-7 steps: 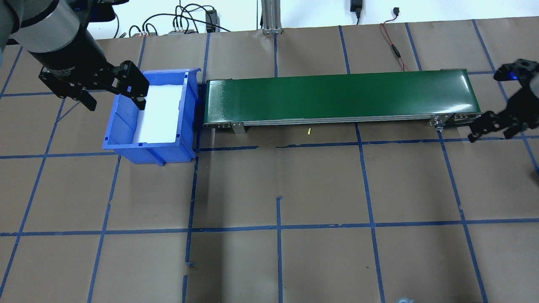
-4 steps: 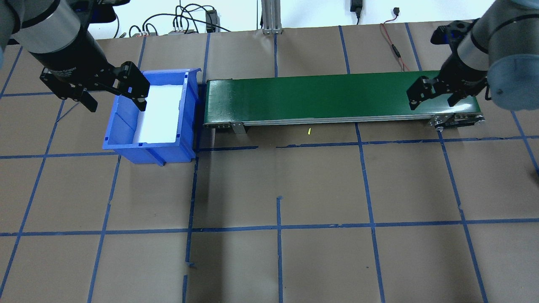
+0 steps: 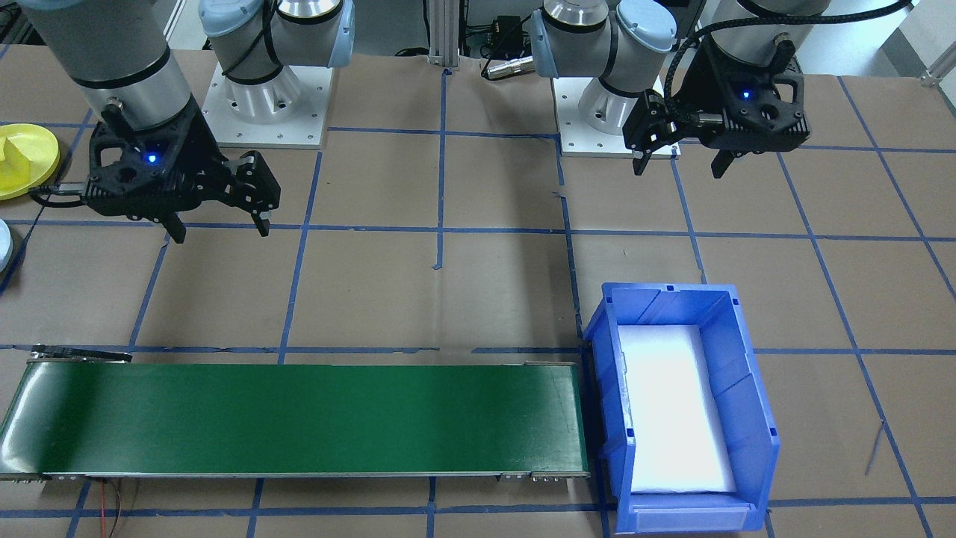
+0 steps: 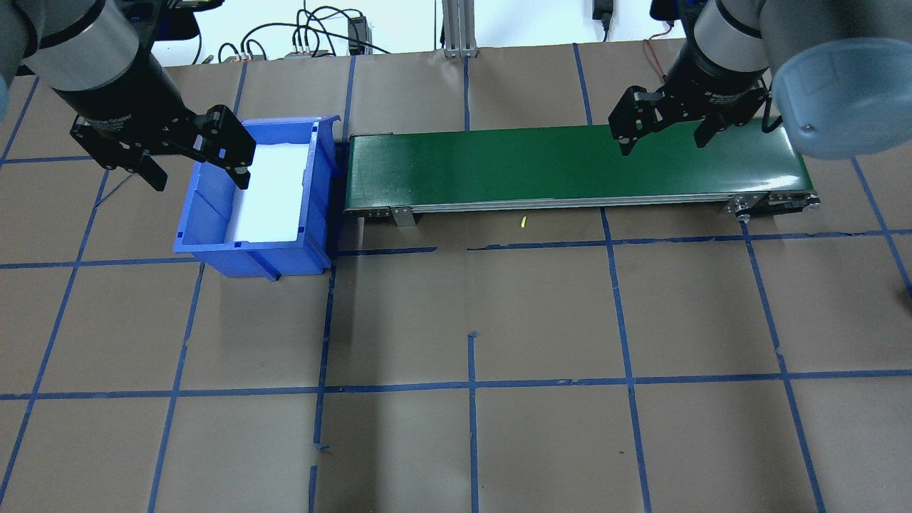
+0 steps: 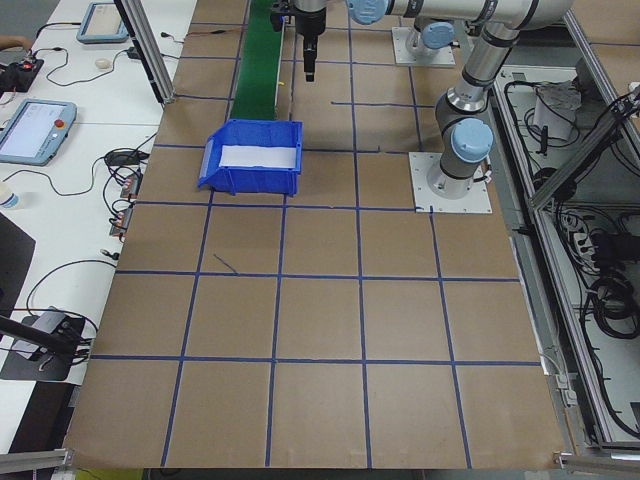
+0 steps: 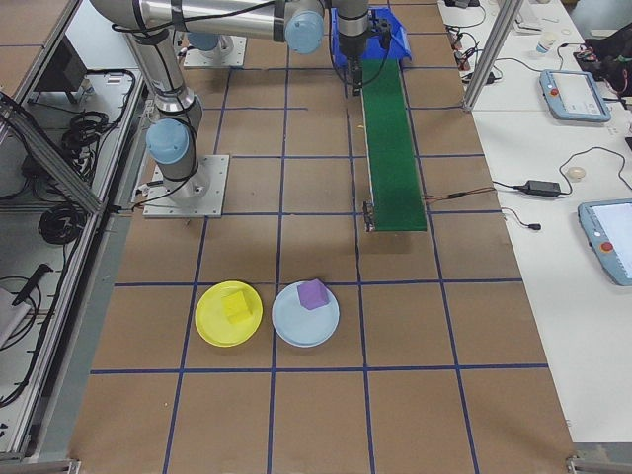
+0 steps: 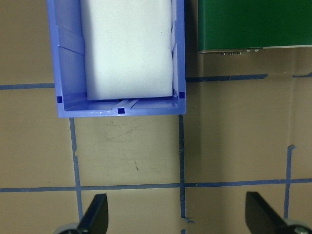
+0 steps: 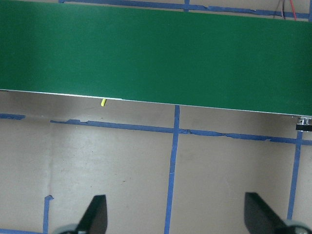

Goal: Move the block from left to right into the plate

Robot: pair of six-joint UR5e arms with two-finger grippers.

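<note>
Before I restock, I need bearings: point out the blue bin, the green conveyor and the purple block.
blue bin (image 3: 754, 403): front-facing view, right wall.
green conveyor (image 4: 570, 167): overhead view, belt middle.
purple block (image 6: 313, 293): right view, top face.

Bin (image 4: 214, 235) just left of conveyor (image 4: 570, 167), two plates (image 6: 228, 314) beyond conveyor's right end, block (image 6: 313, 293) on each

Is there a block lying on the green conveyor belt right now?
No, the green conveyor belt is bare along its whole length in the overhead view, with the open right gripper hanging empty above it.
</note>
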